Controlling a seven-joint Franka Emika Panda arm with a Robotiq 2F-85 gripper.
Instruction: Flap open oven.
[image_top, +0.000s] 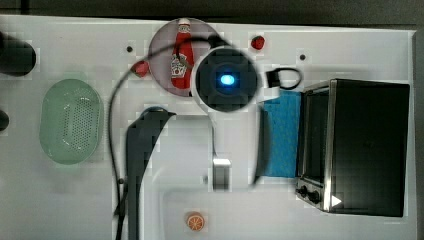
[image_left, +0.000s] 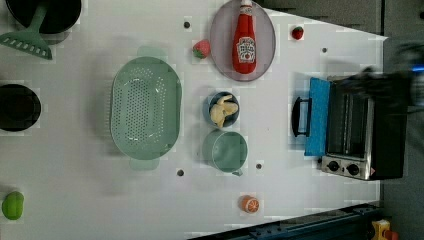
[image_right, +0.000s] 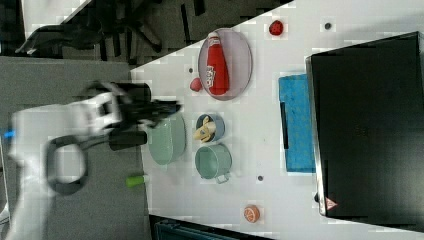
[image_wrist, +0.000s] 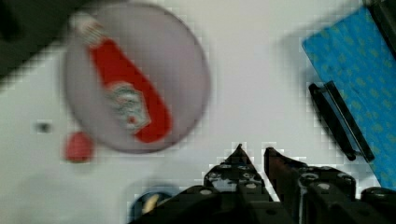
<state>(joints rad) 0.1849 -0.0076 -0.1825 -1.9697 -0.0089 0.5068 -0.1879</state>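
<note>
The oven (image_top: 370, 145) stands at the top view's right, black on top with two knobs (image_top: 308, 194) on its silver front. Its blue-tinted door (image_left: 317, 115) lies folded down flat on the table in front of it, with the dark bar handle (image_left: 299, 116) at the outer edge. The door (image_wrist: 359, 79) and handle (image_wrist: 338, 119) also show in the wrist view, off to one side of my gripper (image_wrist: 253, 151). The gripper hangs above the white table, apart from the handle, its fingertips (image_wrist: 239, 151) a narrow gap apart with nothing between them.
A ketchup bottle (image_left: 244, 42) lies on a grey plate (image_left: 220, 45), with strawberries (image_left: 201, 48) nearby. A green colander (image_left: 145, 107), a blue bowl (image_left: 222, 109), a green cup (image_left: 226, 150) and an orange half (image_left: 250, 204) sit mid-table. Black pots (image_left: 17, 106) stand at the left view's left.
</note>
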